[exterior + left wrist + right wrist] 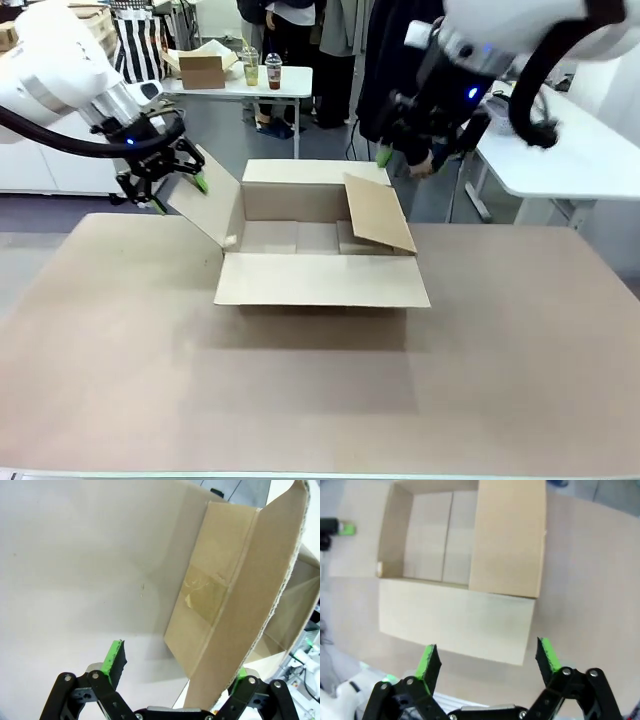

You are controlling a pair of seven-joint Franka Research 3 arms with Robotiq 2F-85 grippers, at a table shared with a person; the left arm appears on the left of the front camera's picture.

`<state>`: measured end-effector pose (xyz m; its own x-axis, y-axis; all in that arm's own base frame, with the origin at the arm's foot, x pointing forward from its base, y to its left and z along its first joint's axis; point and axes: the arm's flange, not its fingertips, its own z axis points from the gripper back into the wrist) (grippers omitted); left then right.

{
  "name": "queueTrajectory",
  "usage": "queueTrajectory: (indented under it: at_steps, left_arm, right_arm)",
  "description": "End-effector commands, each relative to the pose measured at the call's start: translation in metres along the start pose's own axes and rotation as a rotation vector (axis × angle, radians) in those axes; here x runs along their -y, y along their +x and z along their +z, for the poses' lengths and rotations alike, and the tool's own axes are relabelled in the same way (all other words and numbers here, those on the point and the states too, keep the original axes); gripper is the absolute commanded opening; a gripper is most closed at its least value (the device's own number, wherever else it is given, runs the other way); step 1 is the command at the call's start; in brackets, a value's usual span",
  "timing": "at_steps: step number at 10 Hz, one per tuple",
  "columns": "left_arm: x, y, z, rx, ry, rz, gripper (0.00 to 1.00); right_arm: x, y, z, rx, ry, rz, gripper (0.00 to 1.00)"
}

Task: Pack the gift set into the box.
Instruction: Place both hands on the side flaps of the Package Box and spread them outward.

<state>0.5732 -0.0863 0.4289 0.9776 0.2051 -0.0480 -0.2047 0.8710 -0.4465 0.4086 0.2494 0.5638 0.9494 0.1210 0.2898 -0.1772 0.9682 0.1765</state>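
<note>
The box (318,280) stands open in the middle of the table, and its inside looks bare. Its left flap (205,205) is tilted up, its right flap (380,212) leans in over the opening, and its front flap lies flat. My left gripper (180,193) is open at the left flap's outer edge. In the left wrist view that flap (235,590) runs down between the fingers of the left gripper (177,665), close to the right pad (241,672). High toward the box's front right side, my right gripper (400,155) hangs open above the box (450,620), its fingers (487,660) holding nothing. The gift set is out of view.
The brown tabletop (300,400) stretches wide in front of the box. A white table (570,150) stands at the right. Farther back, another table holds a smaller carton (203,70) and two cups (262,68), with people standing behind it.
</note>
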Motion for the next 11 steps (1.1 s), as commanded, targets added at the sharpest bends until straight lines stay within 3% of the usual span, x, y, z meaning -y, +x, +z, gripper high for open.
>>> queueTrajectory:
  at_steps: [1,2,3,4,5,8,11]
  left_arm:
    - [0.000,-0.002,0.004,0.006,0.009,0.000,1.00]
    - [0.000,-0.002,0.004,0.006,0.009,0.000,1.00]
    - [0.000,-0.002,0.004,0.006,0.009,0.000,1.00]
    - [0.000,-0.002,0.004,0.006,0.009,0.000,1.00]
    - [0.000,-0.002,0.004,0.006,0.009,0.000,1.00]
    - [0.000,-0.002,0.004,0.006,0.009,0.000,1.00]
    - [0.000,-0.002,0.004,0.006,0.009,0.000,1.00]
  right_arm:
    - [0.017,-0.009,0.035,0.018,-0.104,-0.126,1.00]
    - [0.000,0.000,0.000,0.000,0.000,0.000,1.00]
    - [0.000,0.000,0.000,0.000,0.000,0.000,1.00]
    - [0.004,-0.001,0.002,-0.004,-0.028,-0.021,1.00]
    - [-0.015,0.021,-0.012,-0.001,-0.137,0.040,1.00]
    - [-0.052,0.093,-0.076,-0.067,-0.282,0.155,1.00]
    - [-0.067,0.124,-0.142,-0.144,-0.374,0.173,1.00]
